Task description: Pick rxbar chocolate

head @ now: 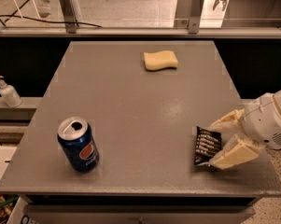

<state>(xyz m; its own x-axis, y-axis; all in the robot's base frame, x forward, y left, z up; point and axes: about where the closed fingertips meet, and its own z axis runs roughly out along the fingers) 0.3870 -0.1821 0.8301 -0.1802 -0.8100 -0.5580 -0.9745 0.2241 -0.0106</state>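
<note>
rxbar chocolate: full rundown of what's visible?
The rxbar chocolate is a small flat black wrapper bar with rows of white text. It lies near the table's front right corner, its long side running front to back. The gripper reaches in from the right, jaws closing, one cream finger at its near end, the other at its far end.

White rounded arm (270, 122); gripper (224, 141) at right edge, cream, seemingly wedge-shaped fingers.
</note>
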